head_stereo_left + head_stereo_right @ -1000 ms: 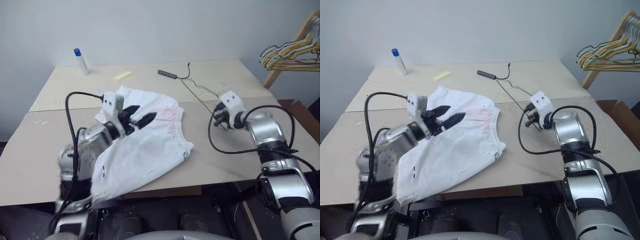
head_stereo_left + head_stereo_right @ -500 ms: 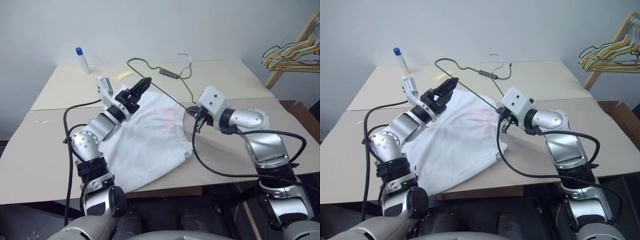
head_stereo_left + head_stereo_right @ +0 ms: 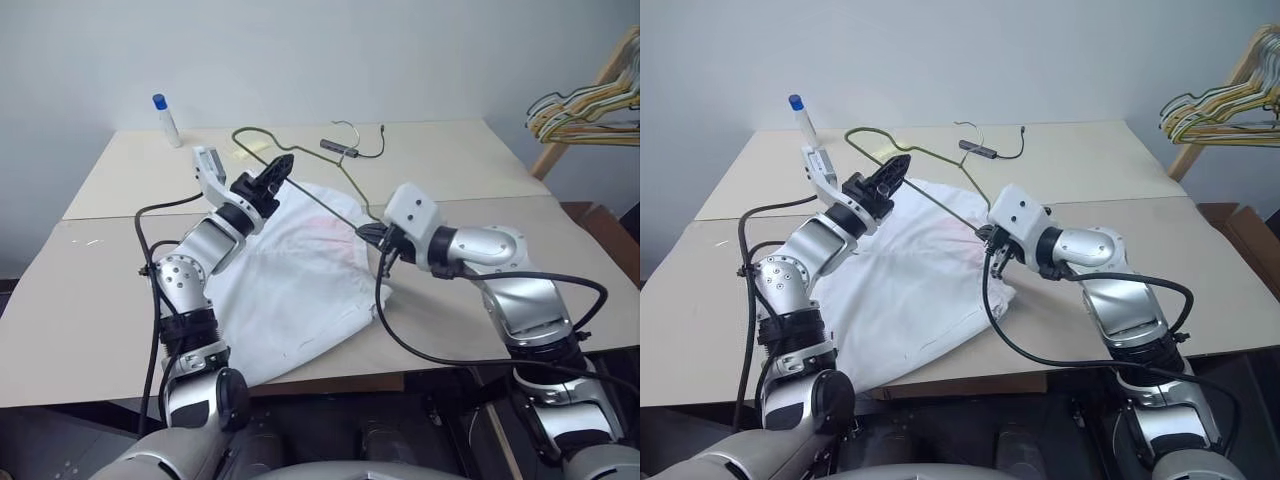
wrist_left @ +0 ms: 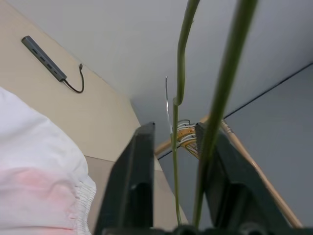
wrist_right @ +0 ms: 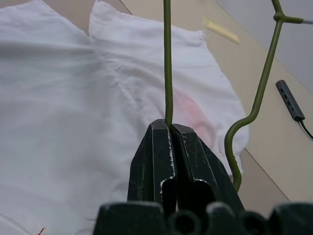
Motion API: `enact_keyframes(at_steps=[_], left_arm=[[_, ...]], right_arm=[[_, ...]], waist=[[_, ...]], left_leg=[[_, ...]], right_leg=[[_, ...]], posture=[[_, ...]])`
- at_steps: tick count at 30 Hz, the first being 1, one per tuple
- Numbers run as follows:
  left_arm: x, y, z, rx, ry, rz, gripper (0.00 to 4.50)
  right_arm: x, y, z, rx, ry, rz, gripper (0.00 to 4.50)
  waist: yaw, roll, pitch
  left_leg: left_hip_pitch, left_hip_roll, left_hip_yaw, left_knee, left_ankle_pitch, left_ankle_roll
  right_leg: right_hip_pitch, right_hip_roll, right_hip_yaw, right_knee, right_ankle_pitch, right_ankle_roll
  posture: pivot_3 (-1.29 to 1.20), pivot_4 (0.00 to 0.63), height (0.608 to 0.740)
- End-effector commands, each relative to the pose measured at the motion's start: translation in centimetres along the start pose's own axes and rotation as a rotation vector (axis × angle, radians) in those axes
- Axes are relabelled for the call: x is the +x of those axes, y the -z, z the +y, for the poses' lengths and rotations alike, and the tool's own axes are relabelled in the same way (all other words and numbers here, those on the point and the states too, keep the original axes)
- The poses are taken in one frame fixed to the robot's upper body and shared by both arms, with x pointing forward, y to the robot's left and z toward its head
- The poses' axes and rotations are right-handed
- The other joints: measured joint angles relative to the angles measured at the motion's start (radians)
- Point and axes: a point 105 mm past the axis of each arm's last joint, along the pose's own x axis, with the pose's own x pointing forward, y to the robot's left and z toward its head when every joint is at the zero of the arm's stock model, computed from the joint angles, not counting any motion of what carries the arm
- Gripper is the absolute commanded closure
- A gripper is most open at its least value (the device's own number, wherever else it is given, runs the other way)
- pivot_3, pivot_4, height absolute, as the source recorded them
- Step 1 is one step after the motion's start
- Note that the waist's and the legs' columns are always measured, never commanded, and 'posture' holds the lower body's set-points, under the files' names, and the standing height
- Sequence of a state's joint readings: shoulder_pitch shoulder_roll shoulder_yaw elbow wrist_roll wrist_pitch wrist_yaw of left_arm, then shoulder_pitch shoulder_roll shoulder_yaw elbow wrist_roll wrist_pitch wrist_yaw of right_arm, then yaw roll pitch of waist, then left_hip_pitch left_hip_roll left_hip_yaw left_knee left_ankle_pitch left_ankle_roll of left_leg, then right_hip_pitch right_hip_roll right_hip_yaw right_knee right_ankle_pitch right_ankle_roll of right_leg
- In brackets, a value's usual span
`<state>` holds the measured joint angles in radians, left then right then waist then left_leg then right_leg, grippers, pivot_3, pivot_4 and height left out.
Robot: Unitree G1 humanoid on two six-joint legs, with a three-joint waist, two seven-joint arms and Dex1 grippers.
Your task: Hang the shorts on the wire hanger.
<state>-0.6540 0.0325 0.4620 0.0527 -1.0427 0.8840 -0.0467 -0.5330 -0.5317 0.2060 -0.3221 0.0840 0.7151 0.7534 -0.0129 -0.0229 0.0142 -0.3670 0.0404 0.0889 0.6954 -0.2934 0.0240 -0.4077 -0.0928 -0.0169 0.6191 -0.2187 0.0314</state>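
Tan table: shorts flat; hanger raised, pinched by closed right gripper, left gripper open around the wire.

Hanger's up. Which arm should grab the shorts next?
Right. The right gripper is shut on the wire hanger, holding it above the shorts. The left gripper has its jaws apart around the wire, over the shorts' far edge.
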Motion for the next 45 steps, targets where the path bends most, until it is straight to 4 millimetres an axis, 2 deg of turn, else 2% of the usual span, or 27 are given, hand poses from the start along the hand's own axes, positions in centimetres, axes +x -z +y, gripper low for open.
enact_keyframes(at_steps=[1,6,11,15,18,20,23,26,28,32,37,45], left_arm=[[0.5,-0.8,-0.9,0.026,0.022,-0.027,4.48],[0.6,-1.0,-1.1,0.063,0.032,-0.035,4.48],[0.5,-1.8,-1.6,0.136,0.061,-0.063,4.50],[0.3,-2.7,-2.2,0.177,0.118,-0.074,4.50],[-0.1,-3.9,-3.4,0.237,0.215,-0.060,4.50],[-0.8,-4.5,-4.6,0.291,0.313,-0.033,4.50],[-3.0,-5.3,-6.9,0.375,0.551,0.047,4.50],[-4.8,-5.9,-8.3,0.414,0.720,0.108,4.50],[-5.9,-6.5,-8.9,0.426,0.826,0.145,4.50],[-7.1,-6.8,-9.7,0.419,0.976,0.178,4.50],[-6.8,-6.6,-10.0,0.396,1.026,0.157,4.50],[-6.2,-5.9,-10.0,0.405,1.034,0.137,4.50]], right_arm=[[-0.4,-1.4,-0.7,-0.032,0.038,-0.035,4.50],[-0.2,-1.8,-0.8,-0.109,0.067,-0.059,4.50],[-0.4,-2.0,-0.3,-0.156,0.030,-0.069,3.09],[-1.0,-2.3,-0.9,-0.170,0.044,-0.083,1.72],[-2.2,-2.8,-1.7,-0.098,0.022,-0.111,0.77],[-3.2,-2.8,-1.8,0.017,-0.062,-0.118,0.09],[-5.3,-3.5,-2.0,0.206,-0.221,-0.172,0.09],[-6.7,-3.6,-2.1,0.335,-0.344,-0.195,0.09],[-7.4,-2.7,-1.4,0.475,-0.489,-0.191,0.09],[-7.0,-1.2,0.2,0.607,-0.628,-0.132,0.09],[-5.4,-1.0,1.9,0.646,-0.725,-0.120,0.09],[-3.4,-2.7,3.0,0.621,-0.765,-0.144,0.09]], waist=[[0.000,0.000,0.000],[0.000,0.000,0.000],[-0.001,0.000,0.000],[-0.002,0.000,0.000],[-0.002,0.000,0.000],[-0.003,0.000,0.000],[-0.004,0.001,0.001],[-0.007,0.001,0.001],[-0.007,0.001,0.001],[-0.008,0.001,0.001],[-0.007,0.001,0.001],[-0.006,0.001,0.001]], left_leg=[[0.000,0.000,0.000,0.000,0.000,0.000],[-0.001,0.000,0.000,0.000,0.000,0.000],[-0.001,0.000,0.002,0.000,0.000,0.000],[-0.001,0.000,0.003,0.000,0.000,0.000],[-0.002,0.000,0.003,0.000,0.000,0.000],[-0.002,0.000,0.003,0.000,0.000,0.000],[-0.003,0.000,0.003,0.000,0.000,0.000],[-0.002,0.001,0.003,0.000,0.000,0.000],[-0.002,0.002,0.003,0.000,0.000,0.001],[-0.002,0.002,0.003,0.000,-0.001,0.001],[-0.002,0.002,0.002,0.000,-0.001,0.001],[-0.003,0.002,0.001,0.000,-0.001,0.001]], right_leg=[[0.000,0.000,0.000,0.000,0.000,0.000],[0.000,0.000,-0.001,-0.002,0.000,0.001],[0.000,0.000,-0.002,-0.003,0.000,0.001],[0.001,0.000,-0.003,-0.003,0.001,0.001],[0.001,0.000,-0.003,-0.003,0.001,0.001],[0.001,0.000,-0.004,-0.004,0.001,0.001],[0.001,0.000,-0.005,-0.005,0.001,0.001],[0.001,0.000,-0.005,-0.005,0.001,0.001],[0.002,0.000,-0.006,-0.006,0.001,0.001],[0.003,0.000,-0.007,-0.006,0.001,0.001],[0.002,0.000,-0.006,-0.006,0.001,0.001],[0.001,0.000,-0.006,-0.005,0.001,0.001]], posture=[[0.00,0.000,0.740],[0.00,0.000,0.740],[0.00,0.000,0.740],[0.00,0.000,0.740],[0.00,0.000,0.740],[0.00,0.000,0.740],[0.00,0.000,0.740],[0.00,0.000,0.740],[0.00,0.000,0.740],[0.00,0.000,0.740],[0.00,0.000,0.740],[0.00,0.000,0.740]])
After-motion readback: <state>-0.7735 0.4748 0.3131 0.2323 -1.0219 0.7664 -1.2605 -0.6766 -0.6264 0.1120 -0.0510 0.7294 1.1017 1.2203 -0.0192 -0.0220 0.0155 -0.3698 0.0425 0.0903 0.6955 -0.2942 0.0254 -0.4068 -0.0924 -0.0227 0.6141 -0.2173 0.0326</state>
